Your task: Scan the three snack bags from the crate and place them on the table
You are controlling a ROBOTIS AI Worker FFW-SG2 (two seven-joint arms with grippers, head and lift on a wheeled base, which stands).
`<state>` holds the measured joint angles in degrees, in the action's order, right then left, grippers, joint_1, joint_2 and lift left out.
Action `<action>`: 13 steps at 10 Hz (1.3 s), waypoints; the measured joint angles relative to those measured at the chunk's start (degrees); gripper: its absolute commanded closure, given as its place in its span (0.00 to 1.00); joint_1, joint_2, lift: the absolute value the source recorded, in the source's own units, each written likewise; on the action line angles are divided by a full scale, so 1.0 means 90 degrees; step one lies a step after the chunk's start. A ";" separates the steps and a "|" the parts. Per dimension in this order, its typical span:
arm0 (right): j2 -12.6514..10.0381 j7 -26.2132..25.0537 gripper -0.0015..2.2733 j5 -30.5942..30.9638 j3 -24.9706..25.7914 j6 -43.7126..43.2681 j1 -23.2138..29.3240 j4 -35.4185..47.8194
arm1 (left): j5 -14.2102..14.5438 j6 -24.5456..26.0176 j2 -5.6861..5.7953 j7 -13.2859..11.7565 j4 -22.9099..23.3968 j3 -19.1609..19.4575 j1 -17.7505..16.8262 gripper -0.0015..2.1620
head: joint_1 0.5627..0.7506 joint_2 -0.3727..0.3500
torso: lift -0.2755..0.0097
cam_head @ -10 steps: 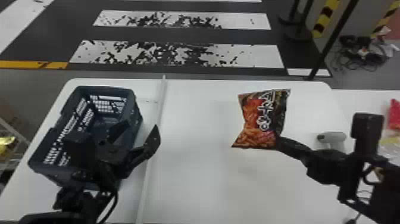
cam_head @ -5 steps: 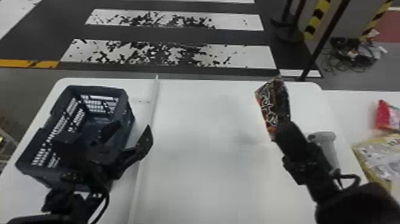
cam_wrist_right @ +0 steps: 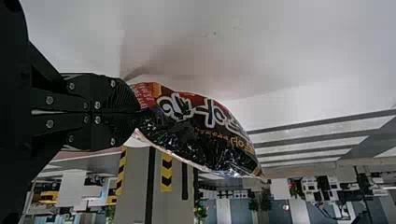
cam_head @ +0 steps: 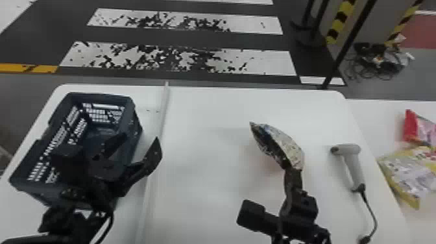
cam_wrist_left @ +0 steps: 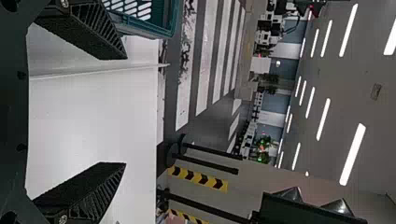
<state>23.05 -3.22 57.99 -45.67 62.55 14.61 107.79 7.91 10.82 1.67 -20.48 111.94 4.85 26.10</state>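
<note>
In the head view my right gripper [cam_head: 293, 173] holds a snack bag [cam_head: 284, 142] over the table [cam_head: 207, 181], with the bag's pale printed back turned upward. My right gripper [cam_wrist_right: 137, 112] is shut on one end of that black and red snack bag [cam_wrist_right: 196, 128] in the right wrist view. A white handheld scanner [cam_head: 353, 165] lies to the right of the bag. My left gripper [cam_head: 136, 146] stands open over the right part of the dark blue crate [cam_head: 134, 113]; in the left wrist view nothing is between the fingers of the left gripper [cam_wrist_left: 123, 112].
On the side table at the right lie a red and pink bag [cam_head: 412, 129] and a yellow bag [cam_head: 412, 175]. A raised white strip [cam_head: 155, 162] runs across the table beside the crate. The scanner's cable [cam_head: 371, 207] trails toward the front.
The right gripper has swung the bag around from its front-facing pose, so its back now faces up, and has moved it lower and nearer. The scanner has come into fuller view. The left gripper stays open.
</note>
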 measured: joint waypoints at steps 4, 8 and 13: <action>0.0196 0.0156 0.03 -0.0815 -0.0272 0.0017 0.0051 0.0402 | 0.0000 0.0005 0.0006 0.0000 -0.0037 -0.0002 -0.0011 0.03 | 0.70 0.55 | 0.75; 0.0297 0.1142 0.03 -0.2990 0.0953 -0.0323 0.0454 0.1813 | 0.0010 0.0005 0.0010 0.0000 -0.0057 -0.0002 -0.0020 0.03 | 0.70 0.62 | 0.75; -0.0159 0.2216 0.32 -0.6465 0.3170 -0.0849 0.0628 0.2190 | 0.0038 0.0005 0.0010 -0.0007 -0.0074 0.0011 -0.0020 0.03 | 0.70 0.68 | 0.75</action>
<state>21.61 16.73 -0.19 -17.15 54.91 20.27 127.49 8.25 10.86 1.76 -20.54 111.27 4.95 25.92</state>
